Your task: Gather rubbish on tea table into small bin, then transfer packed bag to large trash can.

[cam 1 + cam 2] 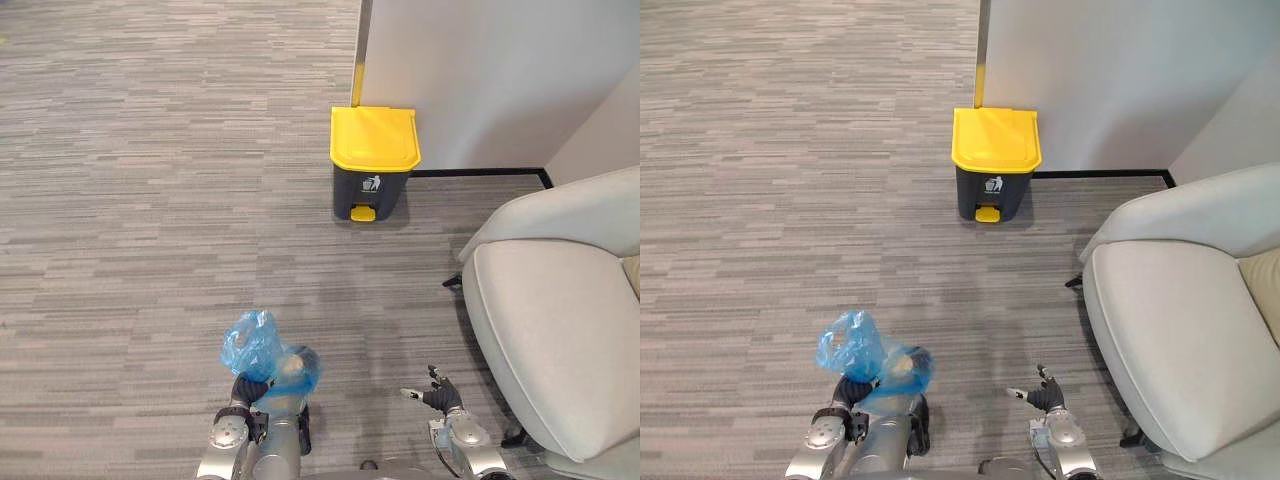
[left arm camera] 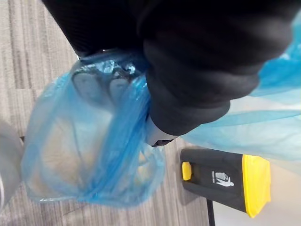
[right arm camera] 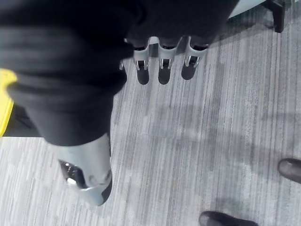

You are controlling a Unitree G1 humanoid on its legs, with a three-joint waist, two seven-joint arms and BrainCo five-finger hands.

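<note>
Blue plastic is gripped by the left hand, low in the head views. Its fingers are seen through the film, curled round the gathered neck of the packed bag. The bag is held up off the floor, bulging above and beside the hand, and pale contents can be made out through its thin skin. In the left wrist view the sack hangs full and rounded against the hand's dark cover.

To the other side, the right hand is held out empty above the floor. Its fingers are loosely straight and spread a little, with nothing touched or carried.

Grey striped carpet lies beneath both hands. Well ahead of them, the large trash can is set against a white wall. Its body is dark, its yellow lid is down, and a yellow pedal is seen at its foot. The bag is well apart from the can, with open carpet between them.

On the robot's right, a pale grey armchair is placed near the right hand, its seat turned toward the open floor.
</note>
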